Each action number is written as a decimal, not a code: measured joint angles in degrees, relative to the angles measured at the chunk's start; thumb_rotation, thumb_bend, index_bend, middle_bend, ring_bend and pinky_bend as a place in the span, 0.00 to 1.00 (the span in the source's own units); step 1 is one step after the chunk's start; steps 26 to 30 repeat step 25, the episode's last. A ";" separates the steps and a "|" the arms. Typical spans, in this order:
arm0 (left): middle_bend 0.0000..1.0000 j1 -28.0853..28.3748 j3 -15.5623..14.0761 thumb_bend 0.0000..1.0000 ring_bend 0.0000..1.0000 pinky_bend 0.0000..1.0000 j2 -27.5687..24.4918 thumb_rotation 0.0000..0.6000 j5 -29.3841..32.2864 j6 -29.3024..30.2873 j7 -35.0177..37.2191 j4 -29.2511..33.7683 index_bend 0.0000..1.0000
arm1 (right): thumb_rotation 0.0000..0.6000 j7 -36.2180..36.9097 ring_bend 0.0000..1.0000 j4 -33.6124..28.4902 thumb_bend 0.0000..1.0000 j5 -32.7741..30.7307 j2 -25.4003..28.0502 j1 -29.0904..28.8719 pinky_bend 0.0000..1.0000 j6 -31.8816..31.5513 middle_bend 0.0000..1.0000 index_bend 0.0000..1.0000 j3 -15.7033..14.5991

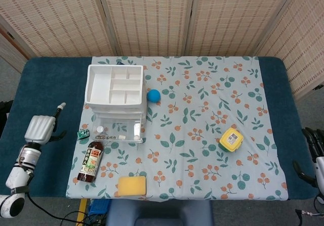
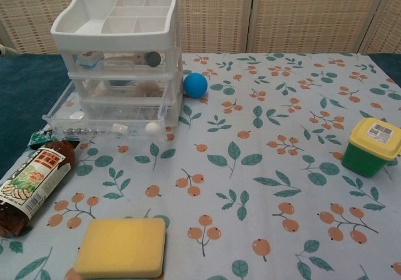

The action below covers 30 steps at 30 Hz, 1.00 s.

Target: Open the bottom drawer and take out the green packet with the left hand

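Floral tablecloth over blue table, wicker screens behind

Woven folding screens behind, seemingly grey floor.

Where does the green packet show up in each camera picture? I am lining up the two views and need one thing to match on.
Head view: the green packet lies on the cloth's left edge, left of the open bottom drawer, above the bottle.
Chest view: the packet peeks in at the far left, just behind the bottle's cap end.
Shared landmark: the bottle, lying directly next to it in both.
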<state>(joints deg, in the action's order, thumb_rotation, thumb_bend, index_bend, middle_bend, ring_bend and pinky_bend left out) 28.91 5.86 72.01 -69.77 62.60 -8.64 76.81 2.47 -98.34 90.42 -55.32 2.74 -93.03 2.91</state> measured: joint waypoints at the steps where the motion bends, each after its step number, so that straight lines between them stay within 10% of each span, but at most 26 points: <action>1: 0.51 -0.85 0.28 0.28 0.52 0.84 -0.85 1.00 1.25 0.69 -0.59 1.89 0.09 | 1.00 0.07 0.00 0.04 0.36 0.18 -0.09 -0.06 0.00 0.19 0.07 0.00 -0.16; 6: 0.37 -4.25 0.80 0.28 0.37 0.69 -3.52 1.00 4.89 4.69 -3.73 8.27 0.07 | 1.00 0.68 0.00 0.48 0.36 0.36 -0.67 -0.38 0.00 1.26 0.07 0.00 -0.64; 30: 0.37 -17.66 -3.62 0.27 0.37 0.60 -2.83 1.00 -6.82 26.81 -6.26 17.85 0.10 | 1.00 3.60 0.00 2.01 0.36 2.07 -2.60 -4.04 0.00 7.23 0.07 0.00 -2.11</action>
